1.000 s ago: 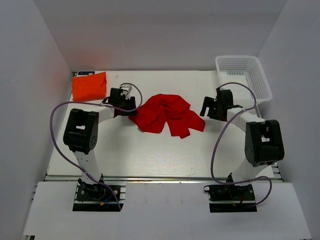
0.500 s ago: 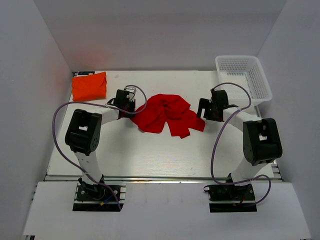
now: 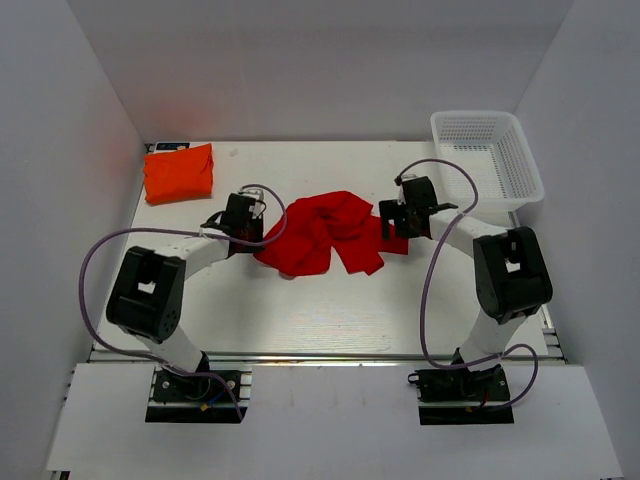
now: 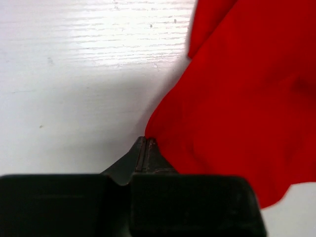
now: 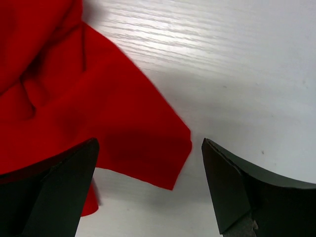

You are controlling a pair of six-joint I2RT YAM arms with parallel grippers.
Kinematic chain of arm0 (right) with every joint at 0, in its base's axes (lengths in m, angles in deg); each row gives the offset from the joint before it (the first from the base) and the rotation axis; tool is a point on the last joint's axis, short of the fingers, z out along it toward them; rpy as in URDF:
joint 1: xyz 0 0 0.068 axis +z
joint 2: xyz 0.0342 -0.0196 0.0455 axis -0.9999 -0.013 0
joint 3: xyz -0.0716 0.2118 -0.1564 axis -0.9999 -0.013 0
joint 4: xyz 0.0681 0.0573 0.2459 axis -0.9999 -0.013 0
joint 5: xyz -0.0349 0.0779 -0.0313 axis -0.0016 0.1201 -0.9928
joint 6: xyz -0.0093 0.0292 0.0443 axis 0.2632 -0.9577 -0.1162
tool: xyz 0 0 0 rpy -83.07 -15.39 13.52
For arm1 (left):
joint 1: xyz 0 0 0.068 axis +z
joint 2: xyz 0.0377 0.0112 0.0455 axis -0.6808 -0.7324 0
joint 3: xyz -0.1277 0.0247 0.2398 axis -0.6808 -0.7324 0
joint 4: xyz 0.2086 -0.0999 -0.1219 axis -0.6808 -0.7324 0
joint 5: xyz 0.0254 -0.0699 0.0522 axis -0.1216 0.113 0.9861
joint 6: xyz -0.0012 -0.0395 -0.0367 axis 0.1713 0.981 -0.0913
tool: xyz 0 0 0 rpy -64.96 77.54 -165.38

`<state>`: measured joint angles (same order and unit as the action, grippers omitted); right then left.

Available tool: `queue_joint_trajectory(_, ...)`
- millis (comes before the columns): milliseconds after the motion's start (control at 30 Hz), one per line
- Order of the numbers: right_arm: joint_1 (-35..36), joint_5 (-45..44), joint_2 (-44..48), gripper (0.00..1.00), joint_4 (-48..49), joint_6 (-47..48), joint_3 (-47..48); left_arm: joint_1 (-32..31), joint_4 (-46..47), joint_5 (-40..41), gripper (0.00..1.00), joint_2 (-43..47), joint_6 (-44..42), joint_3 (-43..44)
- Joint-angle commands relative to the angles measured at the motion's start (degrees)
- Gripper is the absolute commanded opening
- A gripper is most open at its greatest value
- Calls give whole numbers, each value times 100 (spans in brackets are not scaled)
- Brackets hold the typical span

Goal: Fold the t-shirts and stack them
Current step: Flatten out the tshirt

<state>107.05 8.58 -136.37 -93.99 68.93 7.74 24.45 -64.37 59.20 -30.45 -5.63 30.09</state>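
The red shirt (image 5: 74,98) fills the picture from 8 o'clock up to 12 o'clock. One flat corner of it lies between the two dark fingers (image 5: 59,187) of the right gripper (image 5: 149,143), which stand wide apart. The white table (image 5: 237,74) shows at 2 o'clock.

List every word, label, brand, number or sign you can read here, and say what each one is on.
No text can be read in any view.
On the red t-shirt: plain cloth, no print or tag showing.
On the orange t-shirt: plain, nothing showing.
On the white basket: no marking visible.
On the dark strip behind the orange t-shirt: too small to read, if it bears anything.
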Motion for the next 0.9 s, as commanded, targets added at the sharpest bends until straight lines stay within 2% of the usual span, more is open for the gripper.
queue_joint_trajectory(0, 65, 479, -181, 90, 213, 380, 270, 0, 264, 25, 0, 836, 142, -190)
queue_joint_trajectory(233, 65, 541, -831, 90, 108, 318, 859, 0, 379, -90, 0, 1181, 90, -358)
queue_joint_trajectory(300, 74, 515, -981, 86, 117, 265, 921, 0, 379, -90, 0, 1181, 90, -358)
queue_joint_trajectory(333, 74, 732, -999, 81, 117, 274, 921, 0, 327, -90, 0, 1181, 90, -288)
queue_joint_trajectory(400, 83, 778, -999, 55, 204, 265, 851, 0, 326, -90, 0, 1181, 37, -226)
queue_joint_trajectory(500, 83, 1181, -850, 0, 336, 379, 684, 0, 326, -38, 0, 1286, 37, 63)
queue_joint_trajectory(667, 109, 1051, -262, 0, 643, 327, 430, 0, 274, 68, 0, 1584, -95, 441)
queue_joint_trajectory(700, 92, 990, 87, 0, 696, 301, 394, 0, 274, 68, 0, 1655, -147, 503)
queue_joint_trajectory(767, 101, 682, 371, 0, 837, 257, 341, 0, 213, 331, 0, 1813, -148, 705)
queue_joint_trajectory(867, 101, 129, 1283, 0, 943, 230, 305, 0, 160, 726, 0, 2138, -262, 1021)
